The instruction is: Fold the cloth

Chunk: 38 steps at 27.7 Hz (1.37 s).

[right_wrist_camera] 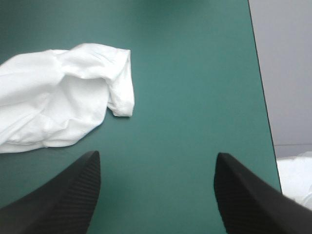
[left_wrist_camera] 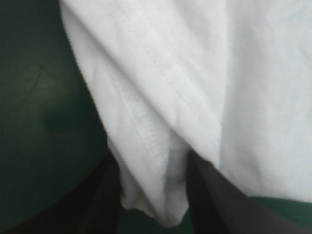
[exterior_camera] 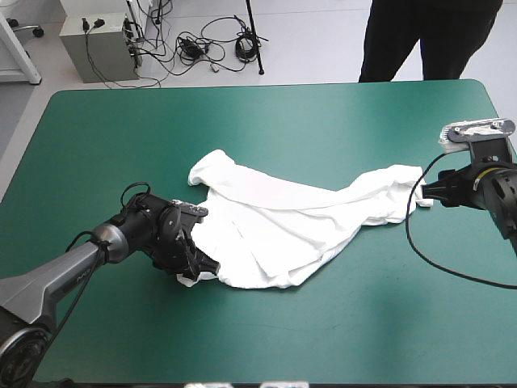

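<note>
Crumpled T-shirt (exterior_camera: 283, 218) on teal-green table (exterior_camera: 242, 121). Left gripper (exterior_camera: 196, 269) is closing on its near hem; right gripper (right_wrist_camera: 156, 161), fingers apart, stands beside its far end.

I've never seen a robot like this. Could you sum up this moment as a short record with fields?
Cloth: white T-shirt, crumpled and partly spread across mid-table
Surface: teal-green cover
Left gripper: closing on the T-shirt at its near left corner
Right gripper: open, over bare cover by the T-shirt's right end, not holding it
Folding: not yet done
</note>
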Each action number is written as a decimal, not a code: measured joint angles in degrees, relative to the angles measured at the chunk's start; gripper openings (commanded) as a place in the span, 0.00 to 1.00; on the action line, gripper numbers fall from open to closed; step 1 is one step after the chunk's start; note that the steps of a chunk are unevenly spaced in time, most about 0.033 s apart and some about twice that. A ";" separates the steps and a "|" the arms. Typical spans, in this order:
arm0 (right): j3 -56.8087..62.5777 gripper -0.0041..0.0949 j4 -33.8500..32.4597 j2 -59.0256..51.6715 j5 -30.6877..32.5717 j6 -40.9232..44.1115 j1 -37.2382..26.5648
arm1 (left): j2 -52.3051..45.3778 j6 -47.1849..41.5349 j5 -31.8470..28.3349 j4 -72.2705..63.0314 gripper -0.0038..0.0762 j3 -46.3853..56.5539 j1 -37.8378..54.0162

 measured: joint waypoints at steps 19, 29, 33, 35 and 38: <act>-2.68 0.67 13.00 31.34 -10.16 -3.73 -9.32 | 0.00 1.28 -0.61 -0.68 0.04 -0.06 0.00; -8.09 0.53 17.77 40.47 -11.29 -5.80 -11.11 | 0.02 1.32 -0.61 -0.95 0.04 -0.06 0.00; -8.75 0.43 19.78 41.43 -10.87 -6.71 -11.70 | 0.08 1.32 -0.61 -0.95 0.04 -0.06 0.00; -9.03 0.26 21.06 41.62 -10.59 -7.35 -12.00 | 0.13 1.32 -0.61 -0.95 0.04 -0.06 0.00; -9.14 0.03 22.55 41.80 -10.71 -7.54 -12.02 | 0.13 1.32 -0.67 -0.95 0.04 -0.12 0.00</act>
